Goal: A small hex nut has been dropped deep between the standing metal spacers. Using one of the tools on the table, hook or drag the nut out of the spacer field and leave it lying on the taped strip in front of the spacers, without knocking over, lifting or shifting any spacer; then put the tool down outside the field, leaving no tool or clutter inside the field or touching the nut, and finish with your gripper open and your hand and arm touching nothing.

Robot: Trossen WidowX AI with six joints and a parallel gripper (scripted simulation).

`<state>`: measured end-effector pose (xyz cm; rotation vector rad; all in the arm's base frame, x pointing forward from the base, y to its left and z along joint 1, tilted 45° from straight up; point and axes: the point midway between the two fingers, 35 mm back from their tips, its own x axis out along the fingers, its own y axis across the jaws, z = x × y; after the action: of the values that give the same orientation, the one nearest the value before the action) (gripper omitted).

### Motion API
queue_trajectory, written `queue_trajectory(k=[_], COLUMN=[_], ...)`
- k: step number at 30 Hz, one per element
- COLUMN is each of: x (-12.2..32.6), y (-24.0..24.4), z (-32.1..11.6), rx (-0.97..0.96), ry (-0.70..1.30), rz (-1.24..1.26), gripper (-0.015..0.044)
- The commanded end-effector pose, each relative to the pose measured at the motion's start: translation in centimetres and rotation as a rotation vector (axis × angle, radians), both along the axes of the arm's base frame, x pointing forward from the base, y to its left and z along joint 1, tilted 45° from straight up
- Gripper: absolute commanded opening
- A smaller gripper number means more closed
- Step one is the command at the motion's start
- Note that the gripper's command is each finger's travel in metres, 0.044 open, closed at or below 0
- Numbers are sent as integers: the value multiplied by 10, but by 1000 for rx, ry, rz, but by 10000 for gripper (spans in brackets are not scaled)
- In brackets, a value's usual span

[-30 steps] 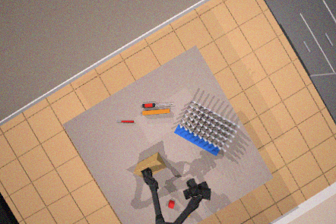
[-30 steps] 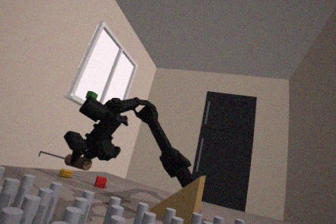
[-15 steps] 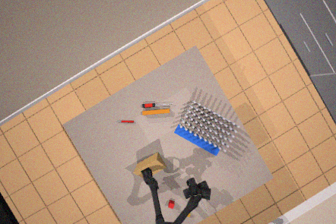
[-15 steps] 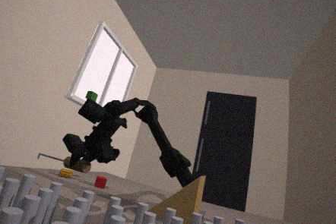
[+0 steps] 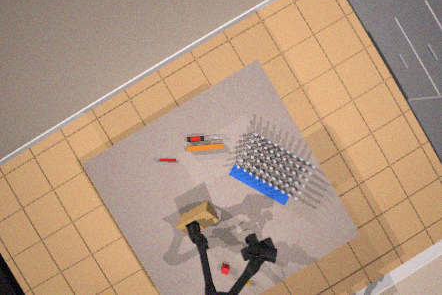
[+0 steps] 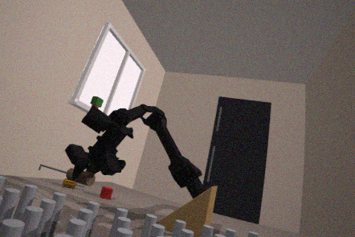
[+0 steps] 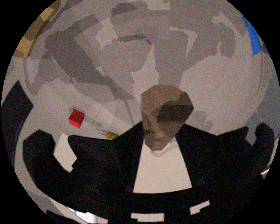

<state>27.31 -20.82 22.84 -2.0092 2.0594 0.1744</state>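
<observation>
My gripper (image 6: 81, 177) (image 7: 158, 123) is shut on the brown handle (image 6: 88, 179) (image 7: 159, 102) of a hook tool, held above the table, well away from the spacers. Its thin rod (image 6: 54, 169) ends in a small bent tip in the exterior view. The standing metal spacers (image 5: 270, 184) (image 6: 84, 215) form a dense field. The blue taped strip (image 5: 257, 186) (image 7: 253, 37) lies along the field's near side. The hex nut cannot be made out in any view.
A red block (image 5: 225, 269) (image 6: 106, 193) (image 7: 76, 118) and a yellow piece (image 6: 69, 183) (image 7: 111, 136) are near the hand. The arm rises from a wooden wedge (image 5: 198, 215) (image 6: 206, 210). A red-handled tool (image 5: 195, 139), an orange bar (image 5: 205, 147) and a small red-handled tool (image 5: 168, 160) lie left of the field.
</observation>
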Motion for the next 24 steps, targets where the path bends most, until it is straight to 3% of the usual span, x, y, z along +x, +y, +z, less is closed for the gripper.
queue_trajectory(k=[1, 24], x=[0, 1], y=[-1, -10], z=[-2, -10], rx=[1, -1], ry=[7, 5], rz=[3, 6], gripper=[0, 0])
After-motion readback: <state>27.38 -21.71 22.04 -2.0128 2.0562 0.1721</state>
